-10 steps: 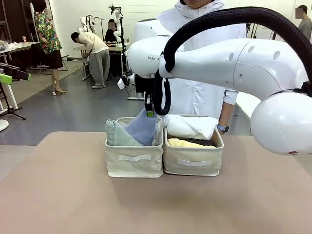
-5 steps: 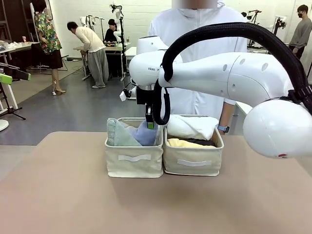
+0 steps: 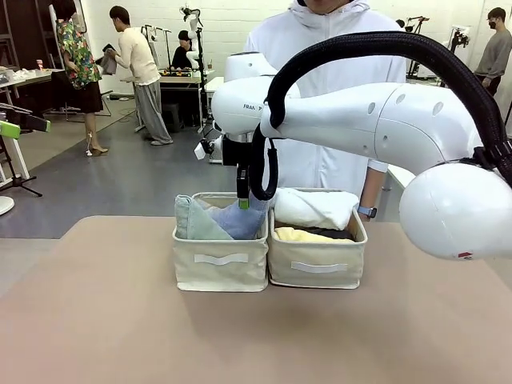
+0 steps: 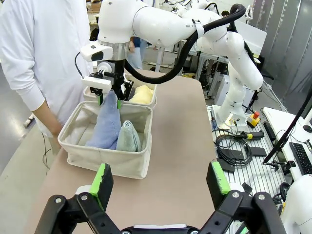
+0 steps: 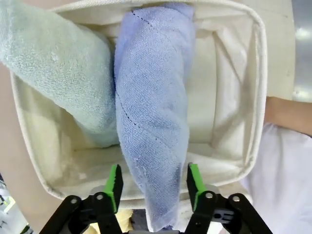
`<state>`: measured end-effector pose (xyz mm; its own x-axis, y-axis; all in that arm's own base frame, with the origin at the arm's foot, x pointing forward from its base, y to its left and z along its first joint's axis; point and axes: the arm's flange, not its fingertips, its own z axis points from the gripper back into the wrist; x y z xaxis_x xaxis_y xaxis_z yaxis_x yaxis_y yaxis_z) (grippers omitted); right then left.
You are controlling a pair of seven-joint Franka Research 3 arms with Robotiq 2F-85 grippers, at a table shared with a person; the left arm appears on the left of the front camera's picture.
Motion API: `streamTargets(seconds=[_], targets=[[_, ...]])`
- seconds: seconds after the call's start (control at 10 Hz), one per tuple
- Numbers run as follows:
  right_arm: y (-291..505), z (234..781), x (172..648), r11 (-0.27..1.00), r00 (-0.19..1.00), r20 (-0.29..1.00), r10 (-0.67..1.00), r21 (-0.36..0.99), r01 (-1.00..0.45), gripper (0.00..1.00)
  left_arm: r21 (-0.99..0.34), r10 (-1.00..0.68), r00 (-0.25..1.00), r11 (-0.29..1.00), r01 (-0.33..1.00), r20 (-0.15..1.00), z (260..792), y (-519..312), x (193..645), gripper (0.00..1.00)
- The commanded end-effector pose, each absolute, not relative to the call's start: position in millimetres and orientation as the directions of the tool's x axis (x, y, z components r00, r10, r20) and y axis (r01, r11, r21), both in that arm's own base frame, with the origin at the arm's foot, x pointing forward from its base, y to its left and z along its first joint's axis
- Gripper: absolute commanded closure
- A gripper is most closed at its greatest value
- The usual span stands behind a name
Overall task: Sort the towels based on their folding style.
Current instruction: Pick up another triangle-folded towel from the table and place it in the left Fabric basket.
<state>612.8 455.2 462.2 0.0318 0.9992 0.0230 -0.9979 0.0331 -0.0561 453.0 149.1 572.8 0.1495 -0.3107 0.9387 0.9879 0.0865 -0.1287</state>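
Standing open over bare tabletop, the left gripper [image 4: 158,178] holds nothing. Farther off, the right gripper [image 5: 154,181] brackets, pads parted, the blue terry cone-folded towel [image 5: 153,112] beside the pale green terry cone [image 5: 63,83] inside the left beige fabric basket [image 3: 221,268].

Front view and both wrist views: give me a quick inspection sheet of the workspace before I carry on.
Surface: beige table, bare around the baskets.
Job's things: blue towel and pale green towel, both cones, in the left basket; white towel and yellow towel in the right basket.
Clutter: nothing seen.
Grippers: right gripper open, pads either side of the blue towel's tip, apart from it; left gripper open, empty.
Cables: black hose along the right arm.
Surroundings: a person in white at the far side.
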Motion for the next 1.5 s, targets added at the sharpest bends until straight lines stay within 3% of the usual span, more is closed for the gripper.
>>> streamTargets(seconds=[0.0, 0.5, 0.7, 1.0, 1.3, 1.4], targets=[[459.1, 468.8, 620.4, 0.018, 0.017, 0.039, 0.999, -0.024, -1.000, 0.00, -0.117, -0.309, 0.136, 0.080, 0.990, 0.941, 573.9, 150.0, 451.6, 0.00], [458.4, 475.0, 616.4, 0.012, 0.011, 0.043, 0.999, -0.029, -1.000, 0.00, -0.117, -0.309, 0.136, 0.080, 0.990, 0.941, 573.9, 150.0, 451.6, 0.00], [431.4, 504.9, 577.5, 0.028, 0.027, 0.033, 0.999, -0.018, -0.999, 0.00, -0.117, -0.309, 0.136, 0.080, 0.990, 0.941, 573.9, 150.0, 451.6, 0.00], [323.2, 550.1, 433.1, 0.303, 0.297, 0.085, 0.951, -0.073, -0.950, 0.00, -0.117, -0.309, 0.136, 0.080, 0.990, 0.941, 573.9, 150.0, 451.6, 0.00], [233.9, 532.8, 355.9, 0.594, 0.589, 0.154, 0.793, 0.016, -0.804, 0.00, -0.117, -0.309, 0.136, 0.080, 0.990, 0.941, 573.9, 150.0, 451.6, 0.00], [206.5, 527.3, 337.1, 0.646, 0.635, 0.219, 0.741, 0.026, -0.763, 0.00, -0.117, -0.309, 0.136, 0.080, 0.990, 0.941, 573.9, 150.0, 451.6, 0.00]])
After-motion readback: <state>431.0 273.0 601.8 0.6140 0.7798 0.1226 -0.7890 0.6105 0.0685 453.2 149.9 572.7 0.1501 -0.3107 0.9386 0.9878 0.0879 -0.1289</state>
